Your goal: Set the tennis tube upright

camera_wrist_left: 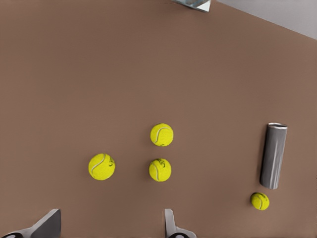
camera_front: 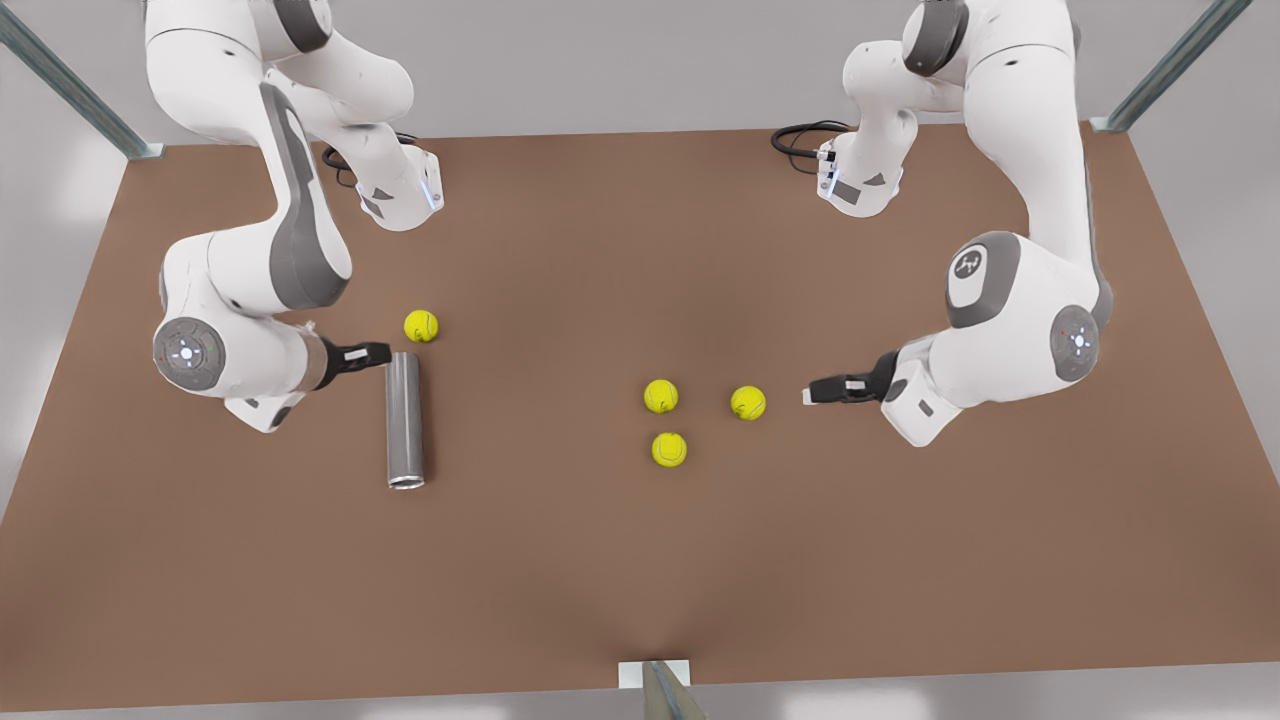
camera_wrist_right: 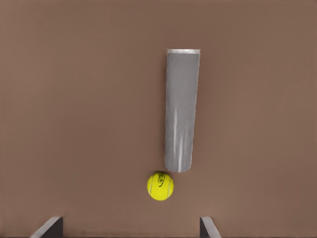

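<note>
The tennis tube (camera_front: 405,420) lies flat on the brown table (camera_front: 600,230), on the front view's left, its lighter rim toward the near edge. My right gripper (camera_front: 383,353) hovers by the tube's far end, open with nothing between its fingers; in the right wrist view the tennis tube (camera_wrist_right: 182,111) lies ahead of the right gripper (camera_wrist_right: 130,229). My left gripper (camera_front: 810,394) is on the front view's right, open and empty, near three yellow balls. In the left wrist view the left gripper (camera_wrist_left: 109,229) shows with the tennis tube (camera_wrist_left: 273,156) farther off.
One tennis ball (camera_front: 421,326) rests just past the tube's far end. Three more balls (camera_front: 660,396) (camera_front: 748,403) (camera_front: 669,449) cluster mid-table beside the left gripper. Both arm bases (camera_front: 400,195) (camera_front: 860,185) stand at the table's back.
</note>
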